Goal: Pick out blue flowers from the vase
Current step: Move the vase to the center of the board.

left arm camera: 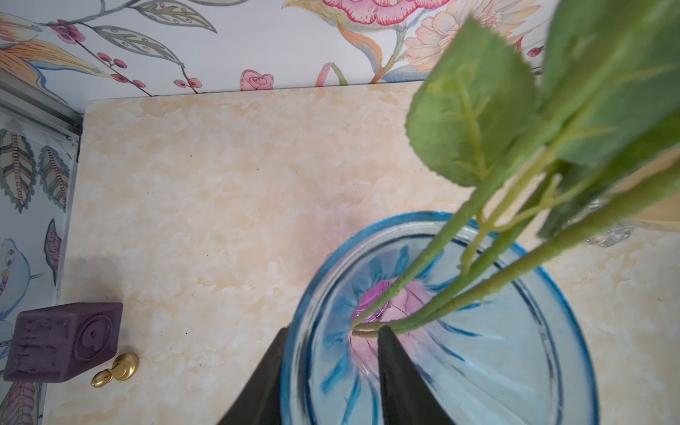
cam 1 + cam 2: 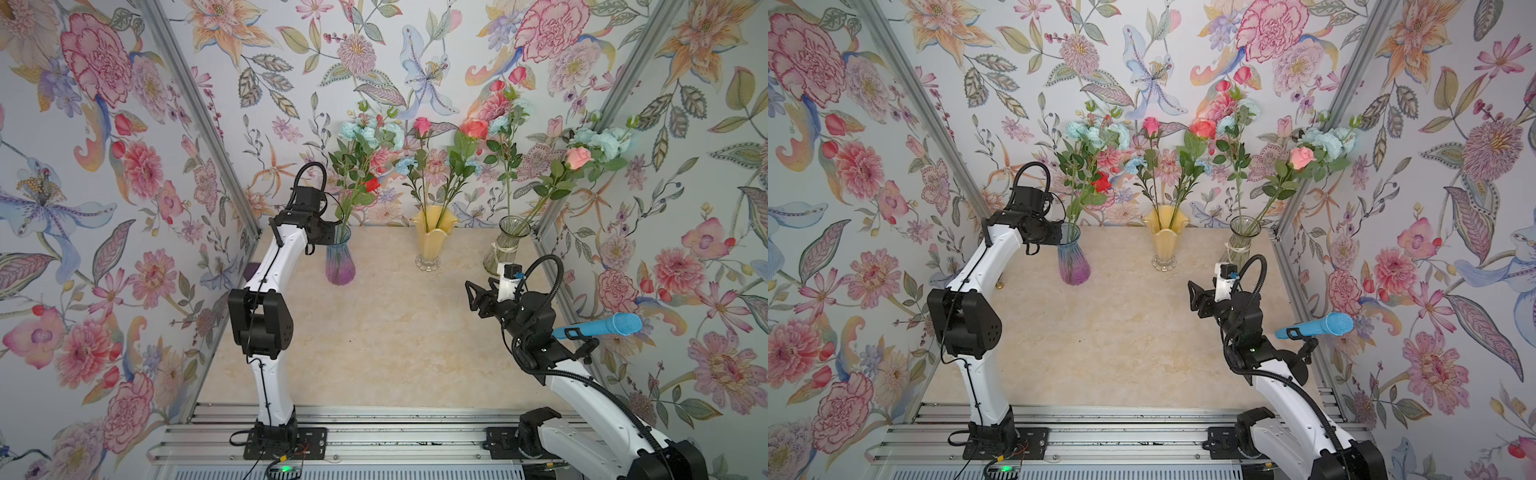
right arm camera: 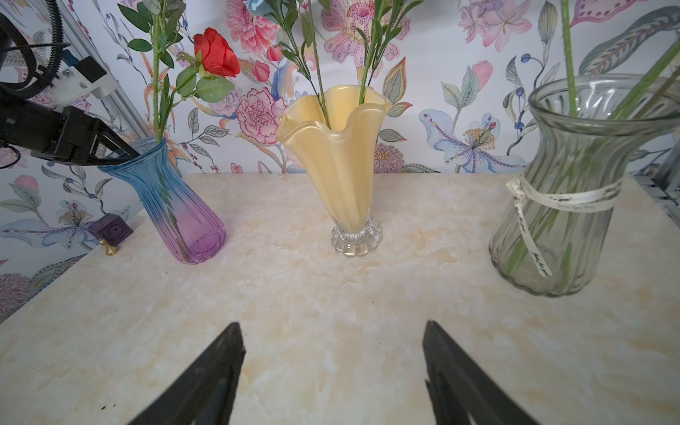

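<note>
In the blue-purple vase [image 2: 340, 266] at the desk's [image 2: 374, 332] back left: blue flowers [image 2: 368, 132] on tall green stems [image 1: 422, 259].
More blue flowers stand in the yellow vase [image 2: 430, 241] and clear vase [image 2: 505, 245]. Left end effector [image 1: 333, 329] part-open, astride the blue-purple vase's rim, one finger [image 1: 393, 368] inside by the stems. Right end effector [image 3: 332, 323] wide open above the desk.

Both top views look down from high above the front rail [image 2: 374, 415] toward the back wall [image 2: 291, 83]. They take in the whole table [image 2: 374, 332], the left arm [image 2: 286, 249], the right arm [image 2: 573, 382] and the blue-and-purple vase [image 2: 340, 262], yellow vase [image 2: 432, 237] and clear vase [image 2: 505, 245]. The left wrist camera hangs very close over the blue-and-purple vase [image 1: 496, 360], looking into its mouth. The right wrist camera sits low over the table, facing the back wall, with all three vases at middle distance. The blue-and-purple vase appears in every view.
</note>
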`<state>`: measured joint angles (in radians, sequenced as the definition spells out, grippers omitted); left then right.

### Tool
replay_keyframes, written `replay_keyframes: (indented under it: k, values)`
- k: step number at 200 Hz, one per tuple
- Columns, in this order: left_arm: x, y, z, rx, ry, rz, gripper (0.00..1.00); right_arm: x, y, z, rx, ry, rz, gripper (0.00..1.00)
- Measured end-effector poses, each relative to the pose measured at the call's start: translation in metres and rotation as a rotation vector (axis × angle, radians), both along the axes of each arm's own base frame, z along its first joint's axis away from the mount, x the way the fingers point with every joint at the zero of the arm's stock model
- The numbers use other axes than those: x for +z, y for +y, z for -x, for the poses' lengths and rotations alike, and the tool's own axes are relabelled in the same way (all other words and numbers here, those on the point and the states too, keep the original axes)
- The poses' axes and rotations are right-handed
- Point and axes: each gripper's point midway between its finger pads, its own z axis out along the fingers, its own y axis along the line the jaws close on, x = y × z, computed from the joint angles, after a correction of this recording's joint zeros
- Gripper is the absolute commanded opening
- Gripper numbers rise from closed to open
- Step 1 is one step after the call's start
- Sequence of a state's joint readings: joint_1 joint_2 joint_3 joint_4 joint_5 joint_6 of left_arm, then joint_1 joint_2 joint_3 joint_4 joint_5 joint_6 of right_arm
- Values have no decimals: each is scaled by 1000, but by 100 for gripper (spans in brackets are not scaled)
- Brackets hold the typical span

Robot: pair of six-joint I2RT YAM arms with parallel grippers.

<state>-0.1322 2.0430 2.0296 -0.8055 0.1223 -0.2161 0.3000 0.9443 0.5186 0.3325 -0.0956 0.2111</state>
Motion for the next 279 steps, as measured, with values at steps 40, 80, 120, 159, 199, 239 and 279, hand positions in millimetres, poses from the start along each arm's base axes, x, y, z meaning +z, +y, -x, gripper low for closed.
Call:
replay_keyframes:
  k: [40, 80, 120, 159, 199, 239, 279]
  values:
    - [5, -11, -4, -31, 9, 53, 11, 0, -5, -2, -8, 8, -17, 78]
    - [9, -21, -2, -67, 12, 91, 0, -4, -5, -6, -2, 28, -27, 79]
    - [10, -25, 0, -96, 18, 128, 0, 1, -7, -8, -2, 26, -42, 79]
    - [12, -33, 11, -156, 40, 180, 0, 1, -6, -8, 6, 28, -46, 79]
    - [14, -37, 27, -199, 63, 195, 0, 1, -6, -8, 9, 28, -47, 79]
    - [14, -37, 33, -212, 76, 204, 0, 0, -5, -8, 9, 32, -46, 79]
    - [13, -36, 34, -216, 81, 212, 0, 0, -5, -8, 9, 32, -46, 79]
